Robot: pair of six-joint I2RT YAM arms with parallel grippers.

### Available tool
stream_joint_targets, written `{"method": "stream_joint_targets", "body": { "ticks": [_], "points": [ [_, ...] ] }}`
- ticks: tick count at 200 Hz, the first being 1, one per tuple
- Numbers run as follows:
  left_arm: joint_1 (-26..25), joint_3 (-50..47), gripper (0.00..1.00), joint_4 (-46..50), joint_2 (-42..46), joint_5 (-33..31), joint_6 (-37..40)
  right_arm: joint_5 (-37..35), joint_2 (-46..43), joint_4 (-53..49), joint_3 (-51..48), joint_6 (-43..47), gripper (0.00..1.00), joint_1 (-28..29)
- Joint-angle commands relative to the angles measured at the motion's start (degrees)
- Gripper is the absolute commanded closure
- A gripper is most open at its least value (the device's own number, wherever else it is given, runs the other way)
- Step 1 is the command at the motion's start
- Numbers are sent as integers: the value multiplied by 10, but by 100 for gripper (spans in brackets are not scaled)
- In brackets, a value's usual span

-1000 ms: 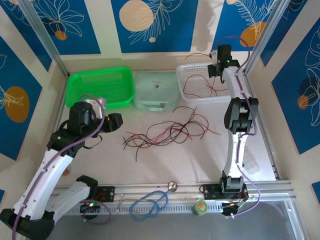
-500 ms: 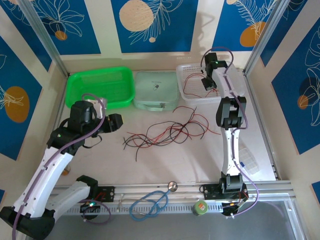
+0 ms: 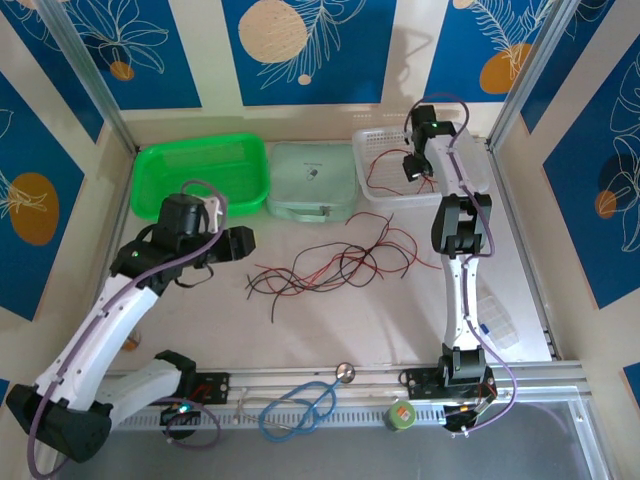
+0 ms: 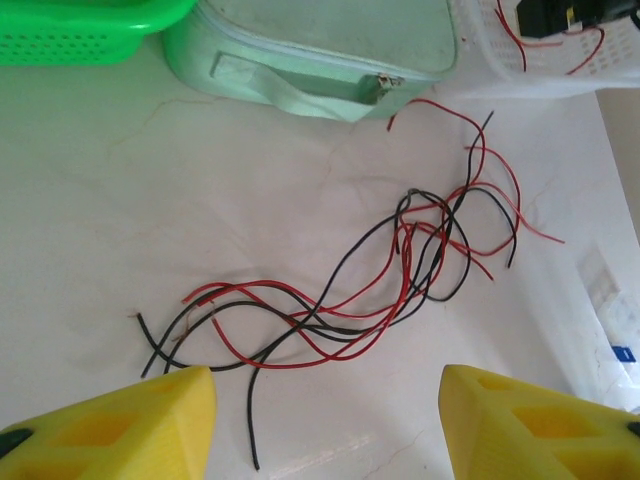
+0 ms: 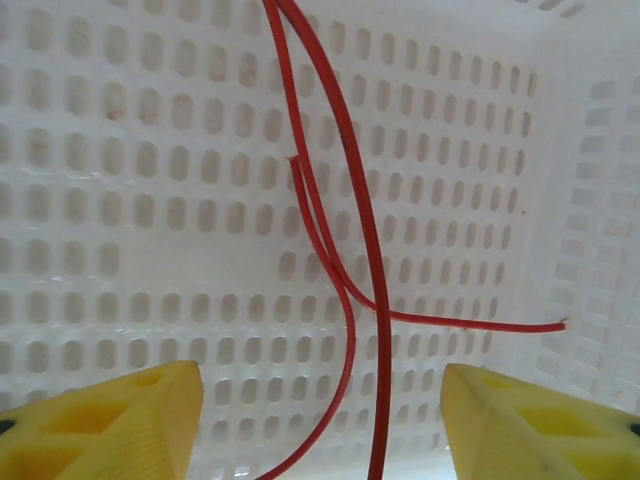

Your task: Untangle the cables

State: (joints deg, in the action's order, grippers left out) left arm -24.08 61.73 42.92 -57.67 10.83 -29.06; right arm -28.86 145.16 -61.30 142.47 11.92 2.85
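A tangle of thin red and black cables (image 3: pixel 335 265) lies in the middle of the table, also spread out in the left wrist view (image 4: pixel 400 270). My left gripper (image 3: pixel 247 242) hovers just left of the tangle, open, its yellow fingers (image 4: pixel 120 425) empty and above the cable ends. More red cables (image 3: pixel 385 172) lie in the white basket (image 3: pixel 358 165). My right gripper (image 3: pixel 412 168) hangs over that basket, open. Red cables (image 5: pixel 350 250) rest loose on the perforated basket floor (image 5: pixel 150 200) between its fingertips (image 5: pixel 320 395), touching neither finger.
A green basket (image 3: pixel 200 175) and a mint zip case (image 3: pixel 312 180) stand along the back, left of the white basket. A blue stethoscope (image 3: pixel 300 405) and a small green roll (image 3: pixel 401 415) sit by the front rail. A clear plastic box (image 3: pixel 500 320) lies at the right.
The right gripper came down into the white basket and opened, leaving the red cable there. The left arm shifted right, closer to the tangle.
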Motion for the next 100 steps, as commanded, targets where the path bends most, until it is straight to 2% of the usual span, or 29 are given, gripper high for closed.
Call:
{"method": "stream_joint_targets", "body": {
  "ticks": [1, 59, 100],
  "points": [
    [-27, 24, 39, 6, -32, 12, 16, 62, -73, -19, 16, -57, 32, -6],
    [-125, 75, 36, -7, -197, 5, 98, 124, -218, -6, -64, -126, 27, -3],
    [-142, 87, 38, -44, -299, -52, 116, 135, -348, 26, -174, -139, 25, 28]
  ]
}}
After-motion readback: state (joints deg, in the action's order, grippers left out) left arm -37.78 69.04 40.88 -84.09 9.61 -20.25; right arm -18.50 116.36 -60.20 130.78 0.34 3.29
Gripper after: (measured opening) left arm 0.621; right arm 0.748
